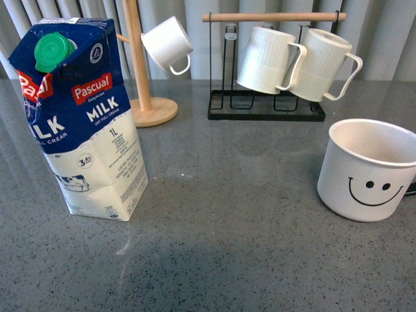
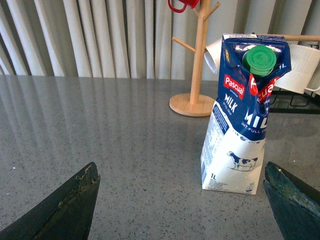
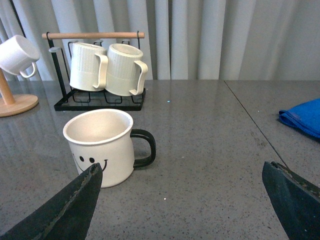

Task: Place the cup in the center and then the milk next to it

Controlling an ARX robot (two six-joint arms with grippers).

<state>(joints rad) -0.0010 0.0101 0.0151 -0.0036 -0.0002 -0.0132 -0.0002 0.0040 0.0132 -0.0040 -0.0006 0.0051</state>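
Left gripper: wide open, dark fingers spread, nothing held, low over the grey table.
Right gripper: open just as wide, and nothing held there either.
Milk: standing upright with its green cap on, out ahead of the left gripper and clear of both fingers. It sits at 9 o'clock in the front view.
Cup: upright at 3 o'clock, smiley facing the robot, black handle pointing right. It's close behind one right finger; I cannot tell if they touch.
Spacing: milk and cup are well apart, with grey table between them.
Wooden mug tree: 11 o'clock, behind the milk, a small white mug hanging on a peg.
Black rack: 1 o'clock, two ribbed white mugs resting on it below its wooden bar.
Blue cloth: right wrist view only, well apart from the cup.
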